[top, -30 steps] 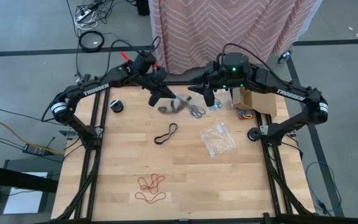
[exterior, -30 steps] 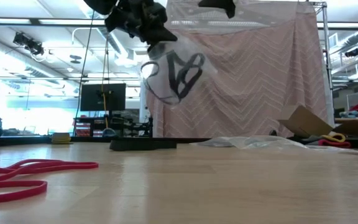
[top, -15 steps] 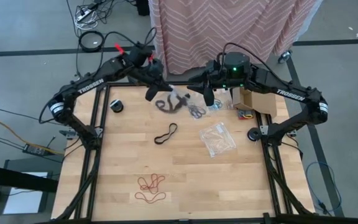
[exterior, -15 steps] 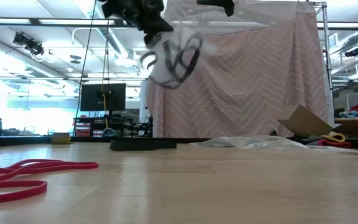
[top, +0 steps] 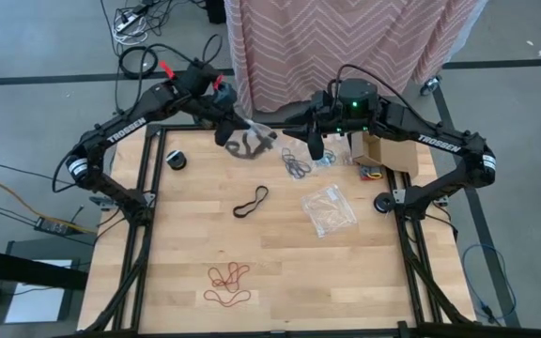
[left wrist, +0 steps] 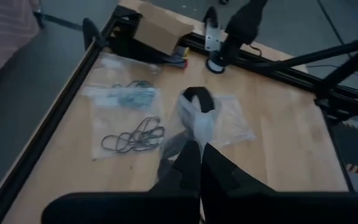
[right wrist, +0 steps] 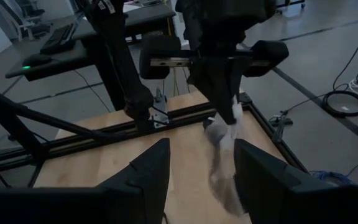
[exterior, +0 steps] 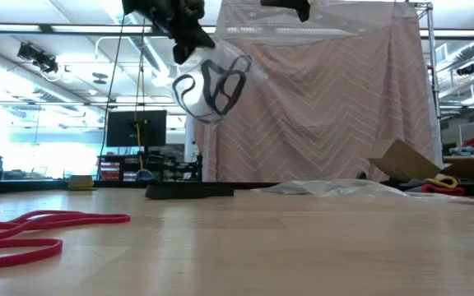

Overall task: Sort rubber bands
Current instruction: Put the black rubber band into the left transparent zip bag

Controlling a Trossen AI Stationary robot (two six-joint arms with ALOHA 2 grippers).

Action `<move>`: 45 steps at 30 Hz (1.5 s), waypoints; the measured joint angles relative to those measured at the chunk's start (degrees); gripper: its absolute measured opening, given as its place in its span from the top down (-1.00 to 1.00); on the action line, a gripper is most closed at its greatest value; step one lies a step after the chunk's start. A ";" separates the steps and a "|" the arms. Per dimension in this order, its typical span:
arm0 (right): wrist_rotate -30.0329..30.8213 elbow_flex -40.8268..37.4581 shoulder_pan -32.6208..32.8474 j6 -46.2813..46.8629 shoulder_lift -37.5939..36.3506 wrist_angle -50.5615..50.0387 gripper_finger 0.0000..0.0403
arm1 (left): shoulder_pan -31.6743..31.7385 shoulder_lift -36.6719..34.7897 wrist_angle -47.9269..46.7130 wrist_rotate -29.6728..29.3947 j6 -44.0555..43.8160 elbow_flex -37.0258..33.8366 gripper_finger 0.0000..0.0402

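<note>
A clear plastic bag (top: 250, 143) with black rubber bands inside hangs high over the table's far edge, left of centre. My left gripper (top: 225, 131) is shut on it; the low view shows the bag (exterior: 212, 86) well above the tabletop. My right gripper (right wrist: 197, 180) stands open in the air at the far edge, just right of the bag, and touches nothing. On the table lie a black band loop (top: 251, 201) and red bands (top: 228, 275). Dark bands (top: 297, 167) and teal ones (left wrist: 132, 96) lie on flat clear bags. My left gripper pinches the bag's bunched upper part (left wrist: 196, 134) between its two fingers. The fingers slant downward, coming from the table's far left. The bag hangs below the fingertips, clear of the table, with the black bands (exterior: 219, 84) sagging in its lower part.
A clear bag (top: 328, 207) lies flat right of centre. An open cardboard box (top: 383, 150) with coloured bands beside it (top: 372, 173) stands at the far right. A small black roll (top: 177, 161) sits at the far left. The middle and near right of the tabletop are bare wood.
My left gripper has risen and drawn back toward the table's far left corner, tipping closer to level. The bag with the black bands has gone up and leftward with it, swinging below the fingers.
</note>
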 joint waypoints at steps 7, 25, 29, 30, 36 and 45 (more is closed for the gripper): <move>0.00 0.00 0.00 -0.02 0.02 -0.02 0.17 | 0.37 0.00 -0.22 -0.56 0.59 -0.01 1.00; -0.02 -0.02 0.02 -0.02 0.02 -0.02 0.17 | 1.29 0.02 3.04 0.21 6.40 -0.01 1.00; -0.02 -0.02 0.02 -0.02 0.04 -0.02 0.16 | 1.80 0.02 3.43 1.90 6.46 0.00 1.00; -0.02 -0.02 0.02 -0.02 0.04 -0.03 0.16 | 1.83 0.02 3.40 2.47 6.60 0.00 1.00; -0.02 -0.02 0.02 -0.02 0.04 -0.02 0.16 | 2.21 0.01 2.72 2.56 7.44 -0.01 1.00; 0.06 -0.02 0.38 4.73 0.20 2.62 0.17 | 4.65 -0.98 -1.20 2.56 8.72 -0.01 1.00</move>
